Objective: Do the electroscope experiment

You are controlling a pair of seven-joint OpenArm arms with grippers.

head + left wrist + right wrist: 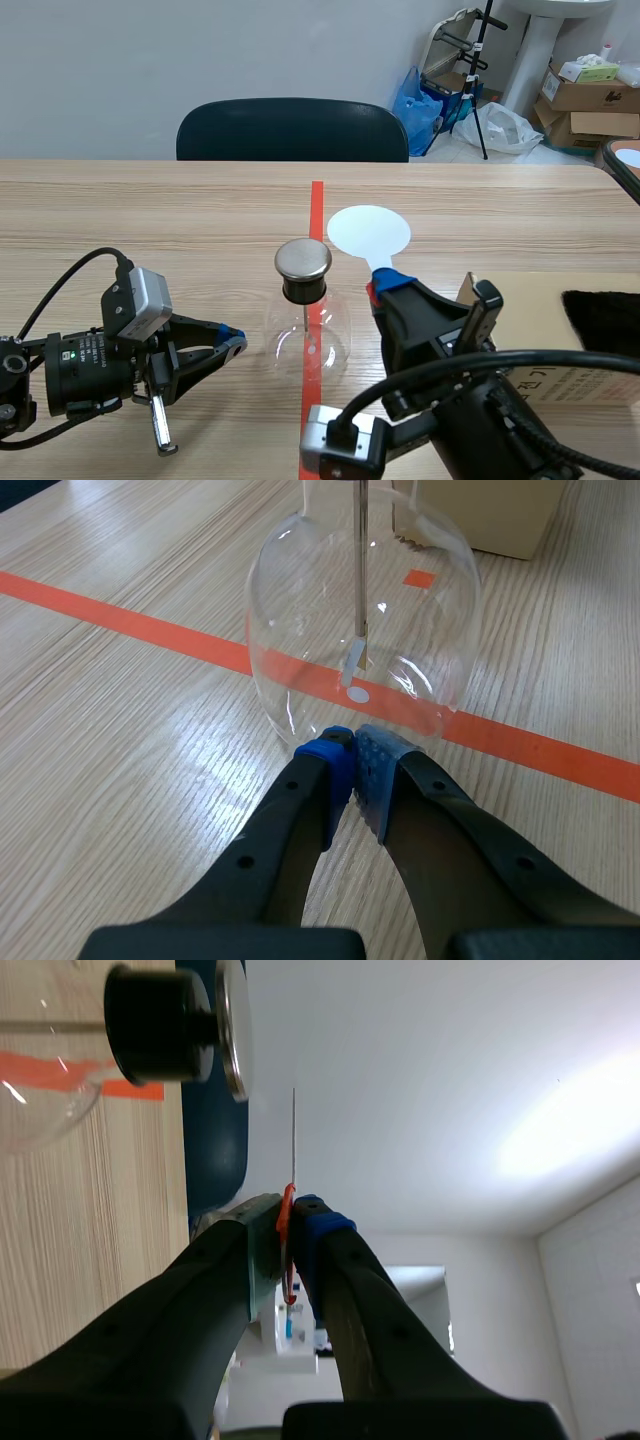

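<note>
My left gripper [352, 742] closed empty, just beside the glass flask [360, 610], my right gripper [290, 1210] clamped on a white round paddle [368, 232], near the metal cap [303, 258]

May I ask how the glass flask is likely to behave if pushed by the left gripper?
The glass flask looks thin and clear, so probably fragile. Its round belly under a metal cap suggests it may rock or tip. The smooth glass could slide past the left gripper.
</note>
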